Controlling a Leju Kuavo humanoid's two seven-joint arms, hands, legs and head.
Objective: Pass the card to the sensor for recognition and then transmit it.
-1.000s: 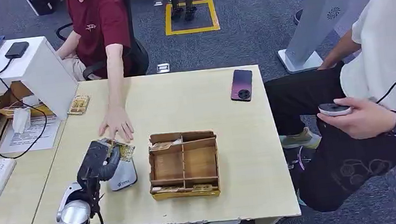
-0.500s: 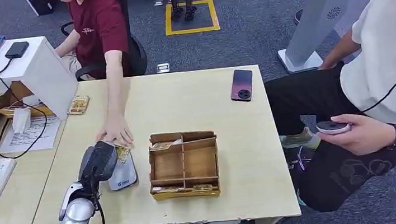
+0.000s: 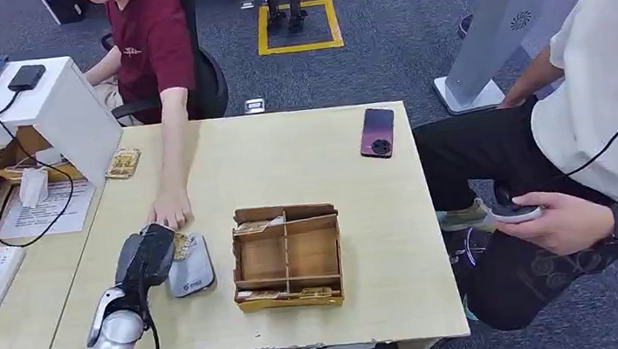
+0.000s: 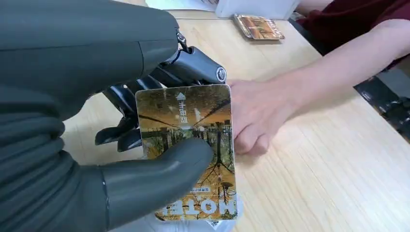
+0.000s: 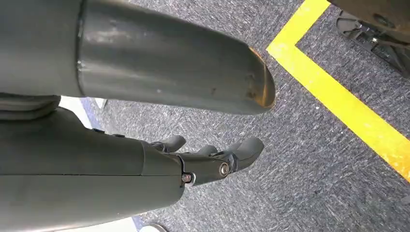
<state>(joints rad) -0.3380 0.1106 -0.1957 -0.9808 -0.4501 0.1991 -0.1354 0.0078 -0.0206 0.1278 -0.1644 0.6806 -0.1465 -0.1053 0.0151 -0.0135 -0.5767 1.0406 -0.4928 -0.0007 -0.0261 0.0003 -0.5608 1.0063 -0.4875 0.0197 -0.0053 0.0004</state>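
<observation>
Gripping card [image 4: 186,145] between thumb and dark fingers: left hand [image 3: 146,256], poised directly over grey sensor [image 3: 193,267] on table [image 3: 362,212]. Printed on card in the left wrist view: autumn-tree picture, an arrow, "HOTEL" in white capitals; smaller lettering unreadable. Just beyond left hand, person's hand [image 3: 171,209] resting with curled fingers on the tabletop, near the card's far edge. Right of left hand, partitioned wooden box [image 3: 286,254]. Hanging over grey carpet beside a yellow floor line [image 5: 338,101]: right hand [image 5: 212,159], fingers loosely extended, holding nothing.
</observation>
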